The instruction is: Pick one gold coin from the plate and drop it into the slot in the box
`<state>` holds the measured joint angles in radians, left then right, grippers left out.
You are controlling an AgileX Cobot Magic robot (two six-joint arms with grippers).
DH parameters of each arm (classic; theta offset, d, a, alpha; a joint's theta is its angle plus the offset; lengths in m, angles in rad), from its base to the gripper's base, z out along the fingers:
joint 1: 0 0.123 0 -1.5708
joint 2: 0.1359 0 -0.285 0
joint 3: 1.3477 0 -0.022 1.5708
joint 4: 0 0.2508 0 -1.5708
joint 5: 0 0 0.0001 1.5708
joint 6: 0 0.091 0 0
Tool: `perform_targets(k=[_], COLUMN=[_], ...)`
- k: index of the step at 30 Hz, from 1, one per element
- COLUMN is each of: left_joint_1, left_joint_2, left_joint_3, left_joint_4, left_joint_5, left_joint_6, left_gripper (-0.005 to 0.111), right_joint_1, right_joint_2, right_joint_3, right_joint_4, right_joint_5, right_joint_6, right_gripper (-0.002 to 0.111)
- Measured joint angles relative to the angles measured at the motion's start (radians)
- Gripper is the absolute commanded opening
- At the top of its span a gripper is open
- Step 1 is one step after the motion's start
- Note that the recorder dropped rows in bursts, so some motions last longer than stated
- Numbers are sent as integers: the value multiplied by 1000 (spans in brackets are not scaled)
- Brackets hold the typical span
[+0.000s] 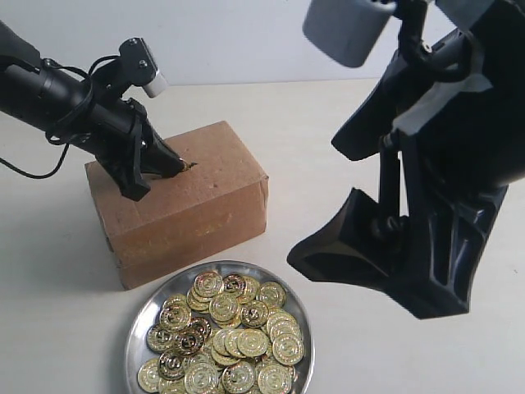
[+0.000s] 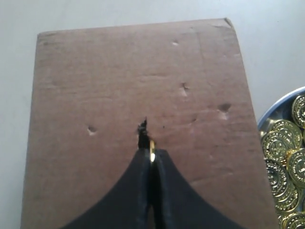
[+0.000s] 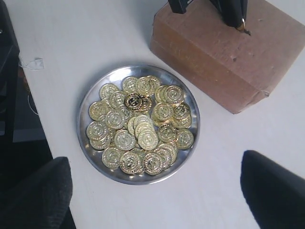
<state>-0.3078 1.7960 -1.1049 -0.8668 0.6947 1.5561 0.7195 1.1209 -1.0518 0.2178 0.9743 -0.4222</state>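
The brown cardboard box (image 1: 184, 209) stands behind the silver plate (image 1: 136, 328), which holds several gold coins (image 1: 225, 332). My left gripper (image 2: 151, 152) is shut on a gold coin (image 2: 152, 149), held edge-on. Its tips rest on the box top right at the dark ragged slot (image 2: 142, 132). In the exterior view the same gripper (image 1: 182, 165) touches the box top near the slot (image 1: 190, 164). My right gripper (image 3: 157, 191) stands open and empty, high above the table beside the plate (image 3: 90, 148); its fingers (image 3: 271, 191) frame the view. The box (image 3: 209, 57) shows there too.
The plate and box sit on a pale tabletop (image 1: 361, 328). The right arm (image 1: 435, 180) looms large over the table's right side. Small dents mark the box top (image 2: 183, 88). A dark table edge (image 3: 9, 95) shows in the right wrist view.
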Motion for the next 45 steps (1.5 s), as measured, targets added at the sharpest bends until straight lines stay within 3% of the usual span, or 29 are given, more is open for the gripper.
perform_targets(k=[4, 6, 16, 18, 21, 31, 38, 40, 45], left_joint_1=[0, 0, 0, 0, 0, 0, 0, 0, 0], left_joint_2=[3, 3, -15, -60, -163, -633, -995, -1108, -1313], left_joint_3=[-3, -3, -3, -17, -40, -48, 135, 219, 440], left_joint_4=[-4, -4, -6, -1, -1, 13, 23, 21, -29], left_joint_5=[-6, -13, -21, -22, -40, -57, -51, -98, -248], left_joint_6=[3, 3, 3, 3, -57, -338, -453, -485, -500], left_gripper=[32, 37, 36, 33, -1, 0, 0, 0, 0], right_joint_1=[0, 0, 0, 0, 0, 0, 0, 0, 0], right_joint_2=[0, 0, 0, 0, 0, 0, -12, -53, -230], right_joint_3=[0, 0, 0, 0, 0, 0, 0, 0, 154], right_joint_4=[0, 0, 0, -2, -5, -6, -6, -6, -10], right_joint_5=[2, 2, 2, 2, 4, 4, -53, -143, -564], right_joint_6=[0, 0, 0, 0, 0, 0, 0, -3, -18], right_gripper=[90, 90, 90, 90, 90, 90, 90, 90, 90])
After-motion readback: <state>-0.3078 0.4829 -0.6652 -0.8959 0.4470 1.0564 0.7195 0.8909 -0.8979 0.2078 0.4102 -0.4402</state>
